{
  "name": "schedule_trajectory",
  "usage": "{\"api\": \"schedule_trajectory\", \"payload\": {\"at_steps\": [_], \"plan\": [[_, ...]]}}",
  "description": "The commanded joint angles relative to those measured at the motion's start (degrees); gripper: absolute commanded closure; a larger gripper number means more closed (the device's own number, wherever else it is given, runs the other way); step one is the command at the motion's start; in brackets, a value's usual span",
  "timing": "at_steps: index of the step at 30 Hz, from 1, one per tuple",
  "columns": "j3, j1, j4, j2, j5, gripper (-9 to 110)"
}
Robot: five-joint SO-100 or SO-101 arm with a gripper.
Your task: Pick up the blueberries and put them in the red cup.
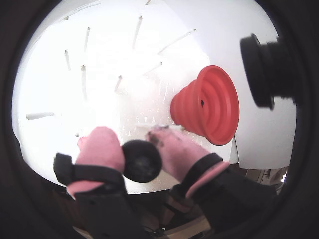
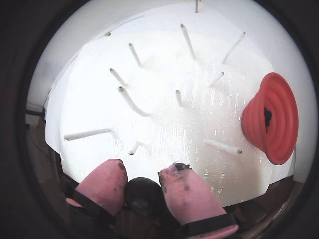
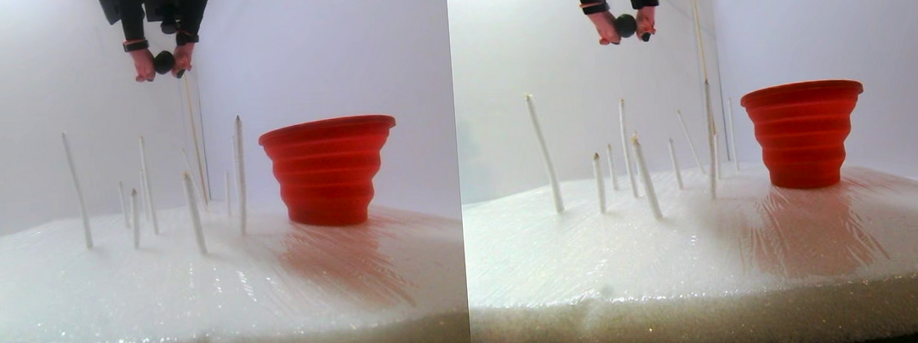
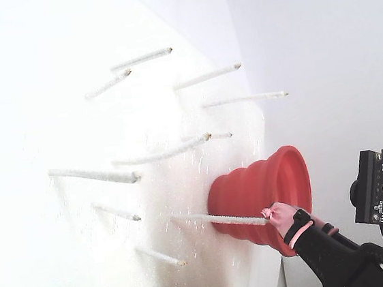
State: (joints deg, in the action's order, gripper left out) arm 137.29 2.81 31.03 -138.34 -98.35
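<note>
In a wrist view, the pink-padded pincer (image 1: 137, 149) clamps a matte black-blue blueberry ball (image 1: 142, 161); the red ribbed plastic cup (image 1: 208, 105) sits at two o'clock. In the stereo pair view, the berry hangs high at ten o'clock from the cup; carry it over the flared rim, clear of the thin white sticks (image 3: 240, 174), before releasing.

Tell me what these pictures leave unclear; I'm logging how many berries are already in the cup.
- Cup contents: the stereo pair view shows the red cup side-on, so its wall hides the inside. A wrist view shows something dark inside, too small to count.
- Held blueberry: the fixed view hides it behind the gripper; only one pink finger shows.
- White sticks: glare in a wrist view washes out their bases.
</note>
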Motion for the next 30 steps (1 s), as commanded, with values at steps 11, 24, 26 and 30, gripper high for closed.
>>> {"api": "schedule_trajectory", "payload": {"at_steps": [11,24,26,30], "plan": [[-6.8,7.4,-1.6,-0.4,-1.9,90],[-9.7,12.6,-4.9,5.4,-2.2,90],[-10.3,13.2,-5.2,6.3,-2.3,90],[-11.1,14.9,-6.9,8.3,-2.6,90]]}}
